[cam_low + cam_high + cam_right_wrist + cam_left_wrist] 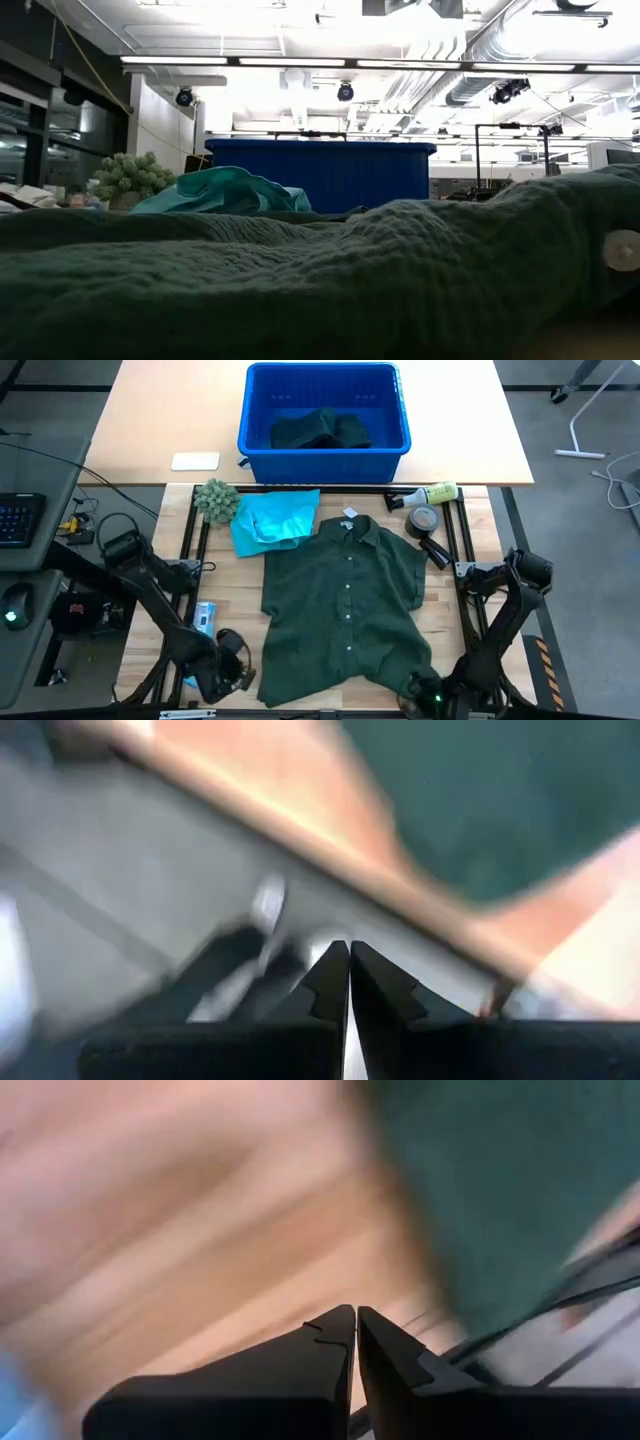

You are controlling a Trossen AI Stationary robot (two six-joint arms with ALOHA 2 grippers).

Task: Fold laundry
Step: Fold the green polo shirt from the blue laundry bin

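A dark green buttoned shirt (345,605) lies spread flat on the wooden table, collar and white neck tag (349,514) toward the far edge. A turquoise garment (272,520) lies crumpled at its far left. More dark green cloth (320,428) sits in the blue bin. My left gripper (356,1325) is shut and empty, above bare wood by the shirt's near left hem. My right gripper (350,960) is shut and empty at the table's near edge, beside the shirt's near right hem. The low view is filled by the green shirt (320,270).
A blue plastic bin (325,410) stands on the far table. A grey-green succulent plant lies left of the turquoise piece. A bottle (430,493), a tape roll (424,520) and a dark tool lie far right. A small blue packet (205,617) lies near left.
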